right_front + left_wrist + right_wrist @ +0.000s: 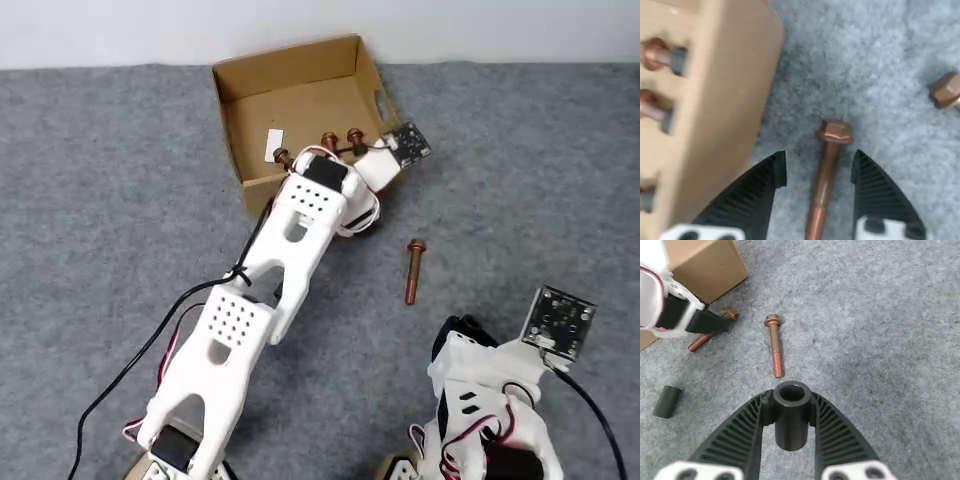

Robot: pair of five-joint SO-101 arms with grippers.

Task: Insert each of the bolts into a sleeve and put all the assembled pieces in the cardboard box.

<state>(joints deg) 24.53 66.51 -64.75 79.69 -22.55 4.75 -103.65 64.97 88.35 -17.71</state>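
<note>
Grey carpet (560,180) covers my table, with the cardboard box (290,62) at the far side; three assembled pieces (340,142) already lie in it.

My left gripper (819,164) hangs low just beside the box's outer wall. Its jaws are spread and straddle a bolt (826,172) lying flat on the carpet, with a gap showing on either side of the shank and the head pointing away from my wrist. My right gripper (791,402) sits back near its base and pinches a black sleeve (791,422) between both jaws, with the bore facing up toward the wrist camera. A second bolt (413,270) lies in the open between the arms, and a spare sleeve (667,401) lies on the carpet near the box.

I judge the step in hand to be the pickup of this bolt, with two bolts left to fit. Next I need to close the left jaws squarely on the shank, lift it away from the box wall, then line its threaded end up with the bore. A tilted bolt would probably jam at the sleeve's rim.
</note>
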